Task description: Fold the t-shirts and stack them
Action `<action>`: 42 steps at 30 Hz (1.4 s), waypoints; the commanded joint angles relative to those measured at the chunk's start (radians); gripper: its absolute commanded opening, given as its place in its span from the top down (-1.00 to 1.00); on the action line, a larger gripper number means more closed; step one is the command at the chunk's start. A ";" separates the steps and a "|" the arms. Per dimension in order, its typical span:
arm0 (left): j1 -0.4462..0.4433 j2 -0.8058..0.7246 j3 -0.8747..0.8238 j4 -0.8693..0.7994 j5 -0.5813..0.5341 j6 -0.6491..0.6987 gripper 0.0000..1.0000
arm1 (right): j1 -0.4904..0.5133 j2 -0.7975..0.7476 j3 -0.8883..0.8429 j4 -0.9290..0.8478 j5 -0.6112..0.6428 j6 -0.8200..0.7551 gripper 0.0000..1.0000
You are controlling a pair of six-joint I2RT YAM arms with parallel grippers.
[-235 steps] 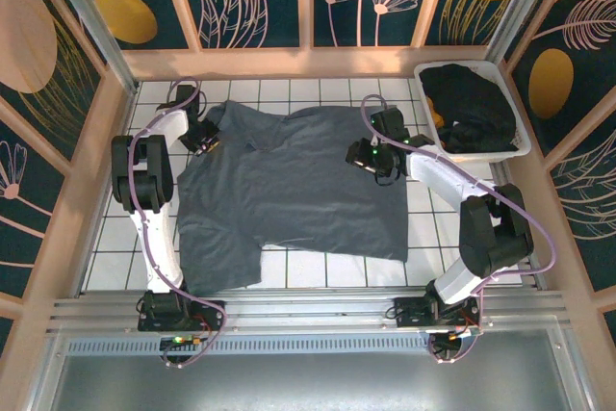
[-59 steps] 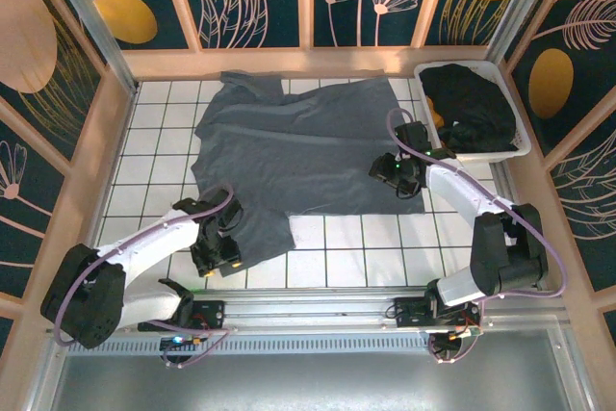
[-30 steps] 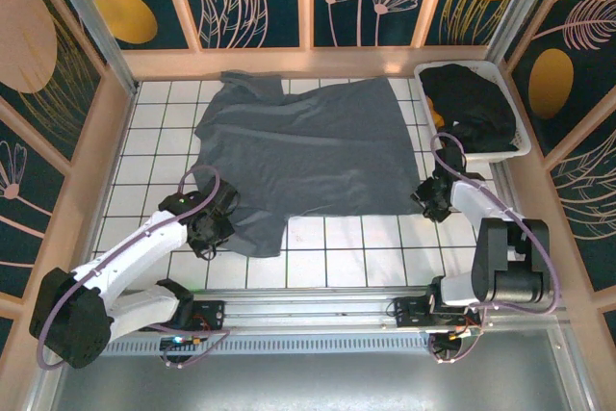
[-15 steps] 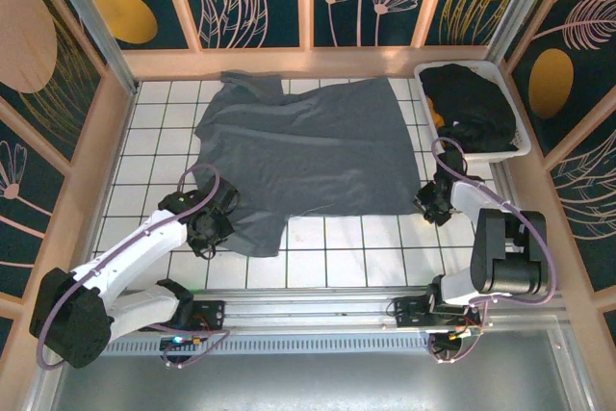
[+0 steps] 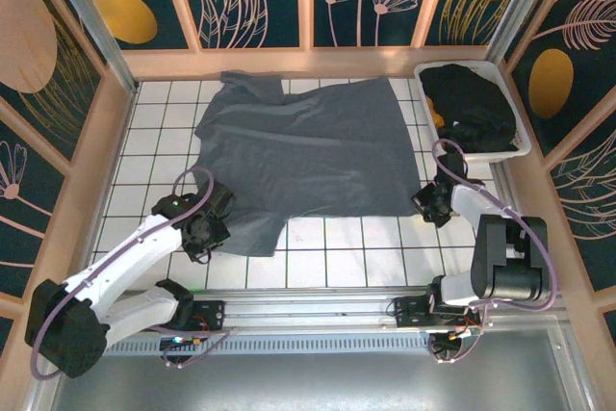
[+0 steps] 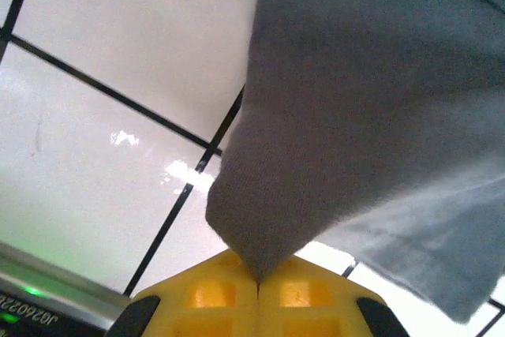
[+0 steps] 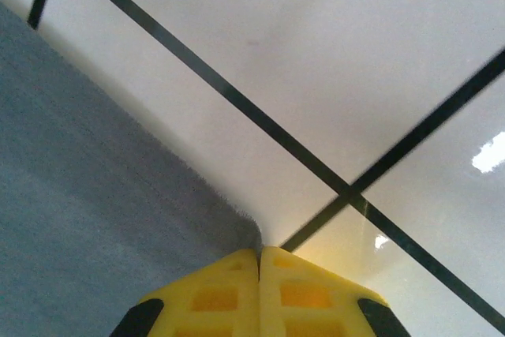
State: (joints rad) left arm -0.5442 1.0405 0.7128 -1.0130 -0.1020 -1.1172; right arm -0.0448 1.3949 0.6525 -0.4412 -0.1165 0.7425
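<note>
The grey shirt lies spread flat in the middle of the white tiled table, its far edge near the back wall and its near edge crossing the tiles well short of the arms' bases; it is laid open this way, I judge, so that a clean first fold can be made. Its two near corners are the ones being gripped. The left gripper sits at the near-left corner with its jaws closed tight on a peak of the cloth, which rises lifted out of the yellow pads in the left wrist view. The right gripper sits at the near-right corner, jaws closed, low to the tiles; in the right wrist view the shirt's corner runs straight into the seam between the pads, so it looks pinched, though how much cloth is caught there is hidden. Holding both near corners suggests a lift and carry toward the far edge. The black shirts are heaped in the bin at the far right, waiting their turn; how many there are cannot be told from the pile. Which edge of the grey shirt is the neck is hard to make out; its far-left corner is rumpled.
</note>
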 commanded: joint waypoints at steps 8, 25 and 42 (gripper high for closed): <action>0.000 -0.197 -0.062 -0.153 0.131 -0.103 1.00 | 0.091 -0.212 -0.056 -0.222 0.028 0.048 1.00; 0.043 0.147 0.349 0.178 -0.003 0.002 1.00 | 0.122 -0.153 0.108 -0.214 0.032 0.076 1.00; 0.300 0.487 0.675 0.334 -0.030 0.211 1.00 | 0.085 0.178 0.424 -0.137 0.087 0.084 1.00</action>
State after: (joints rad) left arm -0.2672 1.4963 1.3521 -0.6899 -0.0864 -0.9653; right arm 0.0540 1.5410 1.0290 -0.5861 -0.0746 0.8146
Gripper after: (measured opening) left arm 0.061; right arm 0.053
